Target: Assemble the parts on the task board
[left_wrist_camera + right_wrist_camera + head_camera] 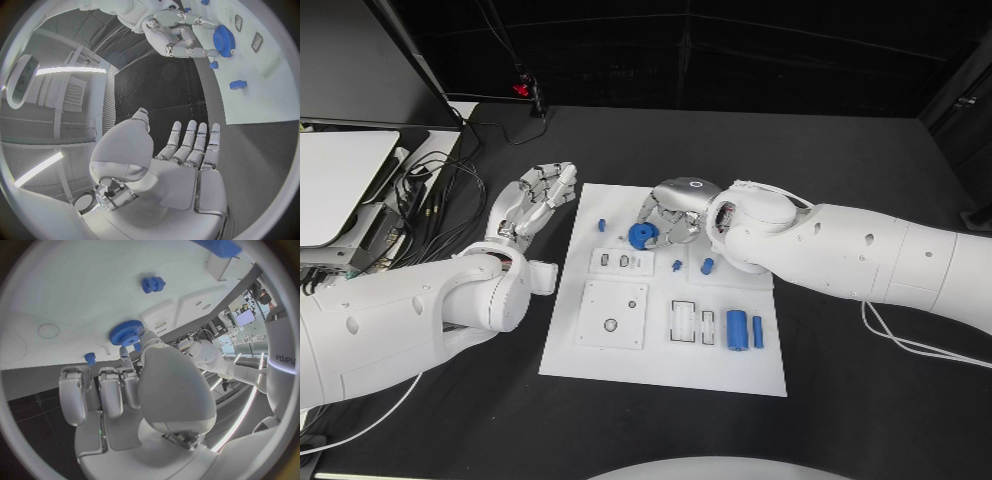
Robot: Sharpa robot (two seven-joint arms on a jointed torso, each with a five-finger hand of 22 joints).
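Observation:
The white task board (733, 375) lies in the middle of the black table. My right hand (678, 210) hangs over its far end and pinches a blue gear (642, 236) at its fingertips, just above the board; the gear (127, 333) sits between thumb and finger in the right wrist view. My left hand (538, 200) is open with fingers spread, over the table beside the board's far left edge. From the left wrist view the gear (224, 41) shows at the right hand (178, 35). A small blue peg (603, 224), two small blue pieces (707, 266) and two blue cylinders (736, 329) lie on the board.
Raised white blocks with slots (622, 262) and holes (613, 313) stand on the board's left half. A white device (343, 185) and a tangle of cables (444, 190) lie at the table's left edge, close to my left arm.

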